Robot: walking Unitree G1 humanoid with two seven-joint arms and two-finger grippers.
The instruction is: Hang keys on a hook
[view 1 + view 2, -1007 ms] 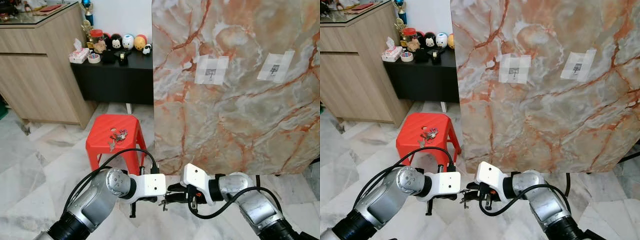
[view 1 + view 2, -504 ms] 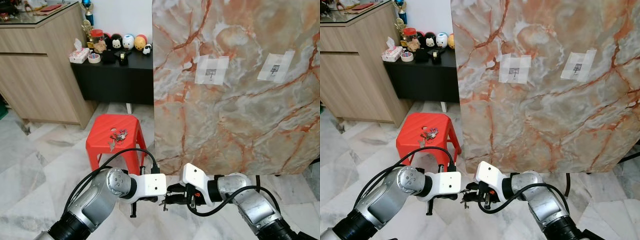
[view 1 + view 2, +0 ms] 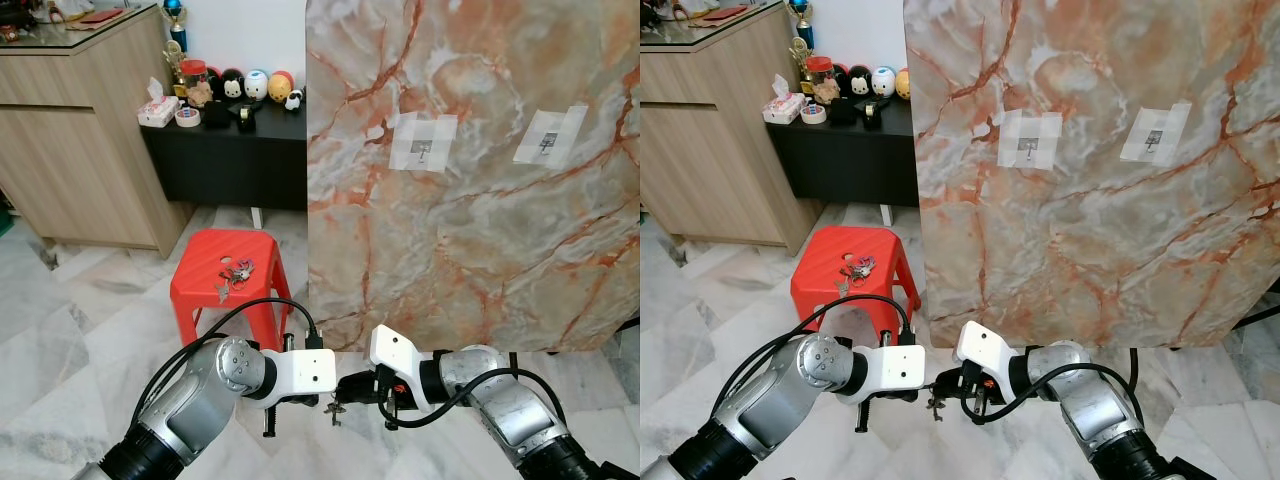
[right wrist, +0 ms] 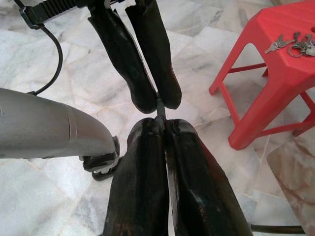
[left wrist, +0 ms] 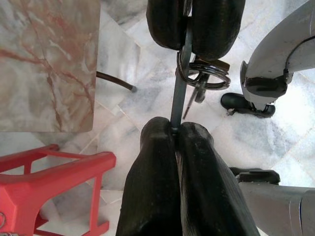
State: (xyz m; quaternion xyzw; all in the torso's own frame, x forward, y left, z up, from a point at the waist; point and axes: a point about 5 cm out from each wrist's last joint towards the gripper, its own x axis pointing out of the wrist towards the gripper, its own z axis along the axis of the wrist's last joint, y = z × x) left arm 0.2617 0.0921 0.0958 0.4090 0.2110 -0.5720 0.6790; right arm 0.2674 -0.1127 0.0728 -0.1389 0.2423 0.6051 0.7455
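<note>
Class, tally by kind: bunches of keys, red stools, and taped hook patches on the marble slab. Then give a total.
Bunches of keys: 2, one on the stool, one held between both grippers
Red stools: 1
Taped hook patches: 2
Total: 5

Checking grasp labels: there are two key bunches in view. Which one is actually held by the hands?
The key bunch hanging low between the left hand and right hand, both pinching it. The other bunch lies untouched on the red stool.
</note>
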